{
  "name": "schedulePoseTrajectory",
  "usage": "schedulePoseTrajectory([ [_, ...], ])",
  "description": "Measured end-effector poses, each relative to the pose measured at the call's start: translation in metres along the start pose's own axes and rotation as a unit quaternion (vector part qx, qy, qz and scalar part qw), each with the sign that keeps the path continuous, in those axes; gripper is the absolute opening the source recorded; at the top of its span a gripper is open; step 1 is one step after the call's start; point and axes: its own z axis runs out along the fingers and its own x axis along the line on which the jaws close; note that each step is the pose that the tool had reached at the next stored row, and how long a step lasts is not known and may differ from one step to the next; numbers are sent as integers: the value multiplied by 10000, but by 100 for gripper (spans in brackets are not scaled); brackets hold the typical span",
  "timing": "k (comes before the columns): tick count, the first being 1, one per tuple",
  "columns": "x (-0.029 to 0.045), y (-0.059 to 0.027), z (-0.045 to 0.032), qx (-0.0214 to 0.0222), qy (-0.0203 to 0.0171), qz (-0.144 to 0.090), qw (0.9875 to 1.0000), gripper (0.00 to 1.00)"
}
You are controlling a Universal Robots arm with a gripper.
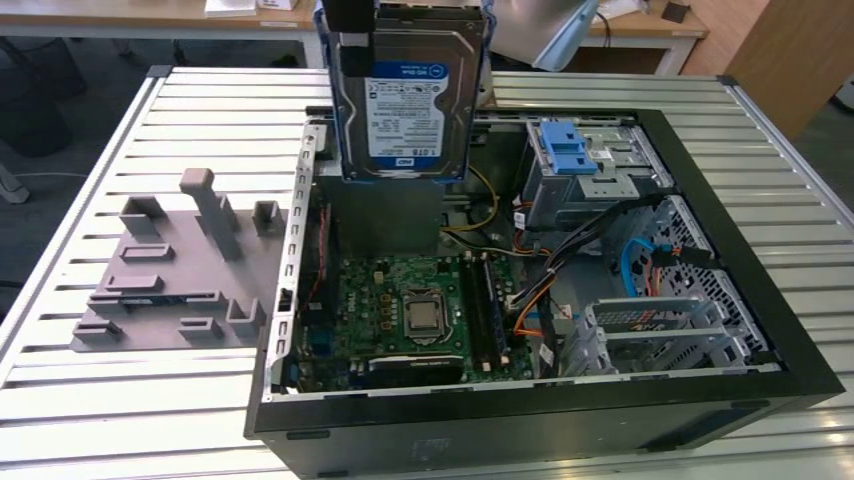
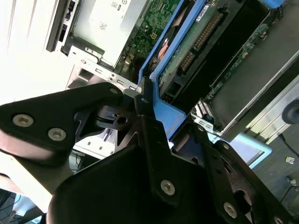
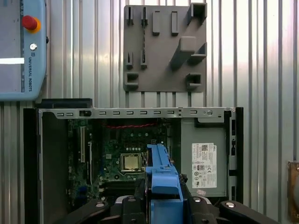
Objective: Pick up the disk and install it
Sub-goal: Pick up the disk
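Black gripper [image 2: 166, 116] links are lying closest to the lens in both wrist views, the fingers [image 2: 148, 135] pinching the disk [image 1: 404, 100] by its blue carrier rails from either side.

**Disk.** In the exterior view it is hanging upright under the gripper, label facing the camera. It is clear of everything below and is hovering over the far part of the open computer case [image 1: 534, 415], above the motherboard [image 1: 400, 310].

**Surroundings.**
- Inside the case, a drive cage [image 1: 581, 165] with a blue latch is sitting toward the exterior view's right.
- Loose cables [image 1: 638, 255] are trailing just beside the cage.
- A grey power supply [image 3: 205, 158] with a white sticker is occupying one corner.
- Outside the case, a grey fixture plate [image 1: 174, 270] is resting on the slatted table [image 1: 107, 400].
- A teach pendant [image 3: 21, 46] is lying well apart from the fixture plate.

**Handling (judgement).** The step in hand appears to be the carry from pick-up toward a bay.
- The disk needs holding high enough to clear the case rim.
- The pinch belongs on the rails, not on the circuit side.
- The rails need squaring to the cage guides.
- The cables are the likeliest snag.

**Arm pose.** The wrist is pointing straight down over the case. The first wrist view is looking squarely onto the motherboard, with the disk's edge running away from the lens.
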Motion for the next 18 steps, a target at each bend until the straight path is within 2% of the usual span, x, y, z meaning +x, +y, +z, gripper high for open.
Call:
schedulePoseTrajectory([
  [18, 15, -359, 4, 0, 0, 3, 10000, 36],
])
